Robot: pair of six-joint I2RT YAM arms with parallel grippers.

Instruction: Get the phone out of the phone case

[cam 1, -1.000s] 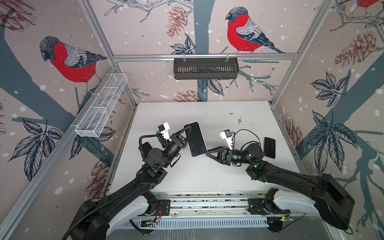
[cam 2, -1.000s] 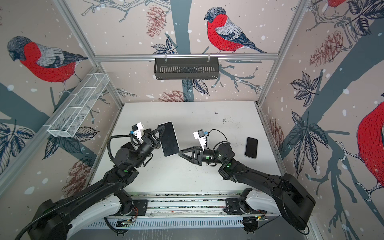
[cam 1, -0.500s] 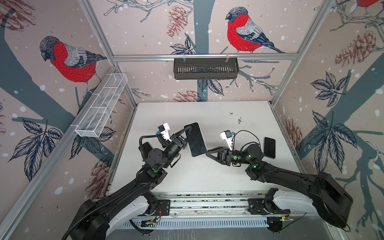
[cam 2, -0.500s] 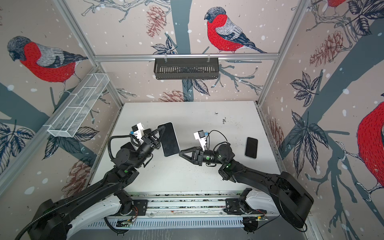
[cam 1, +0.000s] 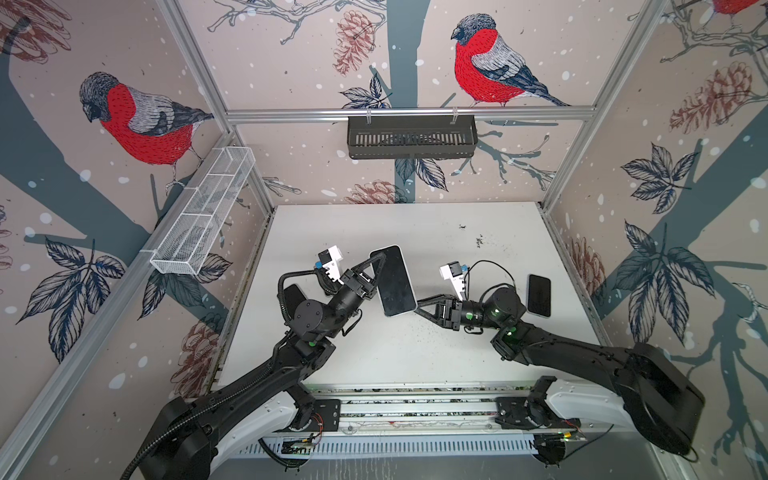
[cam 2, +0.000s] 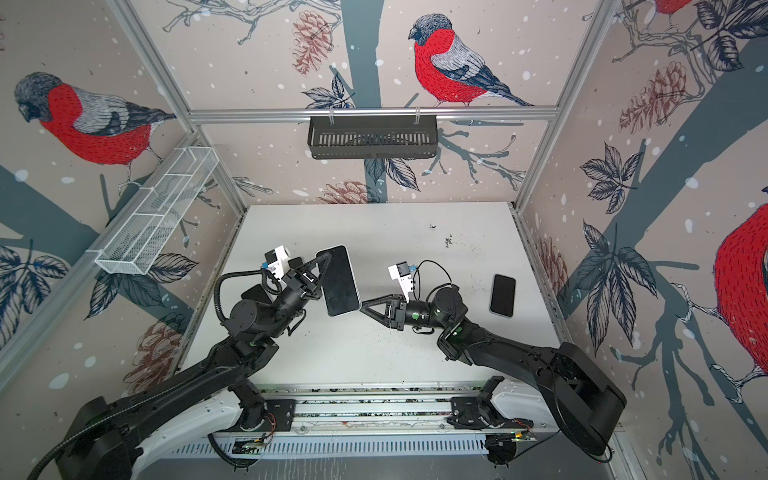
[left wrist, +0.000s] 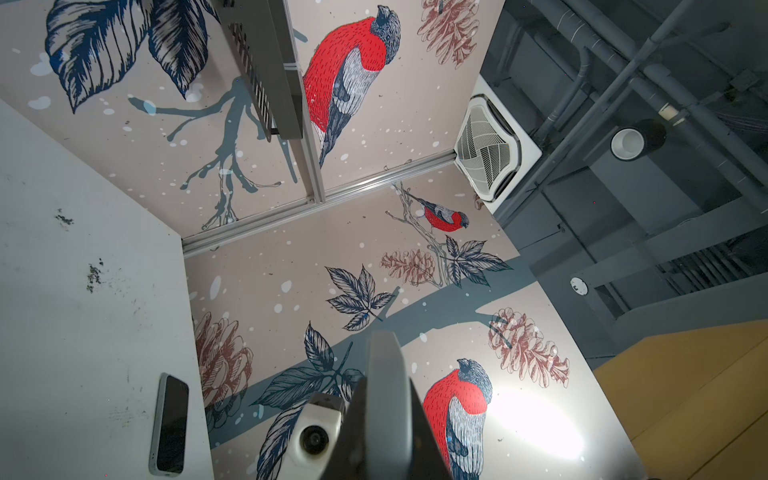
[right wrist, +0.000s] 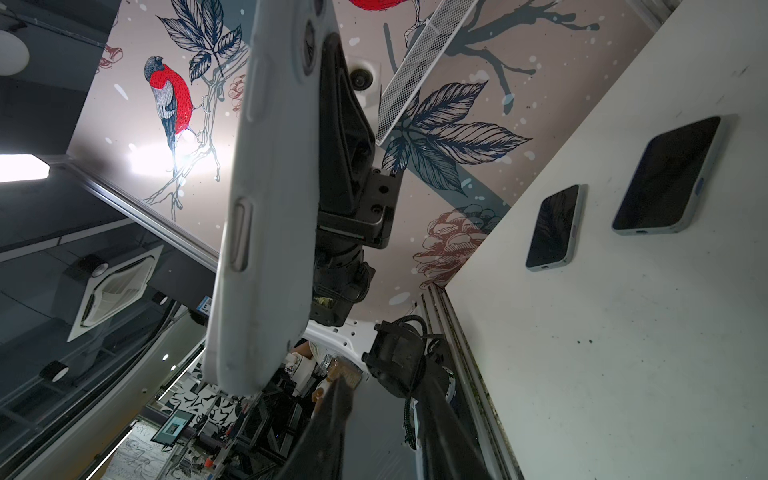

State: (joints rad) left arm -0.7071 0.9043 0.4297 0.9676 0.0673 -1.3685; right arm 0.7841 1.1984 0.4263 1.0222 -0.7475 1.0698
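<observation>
Left fingers [right wrist: 345,133] clamp the cased phone [cam 1: 392,280] aloft, right fingers [right wrist: 328,424] open and empty; prying a corner, we could wrench it free.

In both top views, the cased phone [cam 1: 397,286] hides one left gripper [cam 1: 379,261] jaw.

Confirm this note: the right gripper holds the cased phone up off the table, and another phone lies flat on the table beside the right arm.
One thing is wrong: the left gripper, not the right, holds the cased phone up off the table. Both top views show this. The other phone does lie flat on the table beside the right arm.
</observation>
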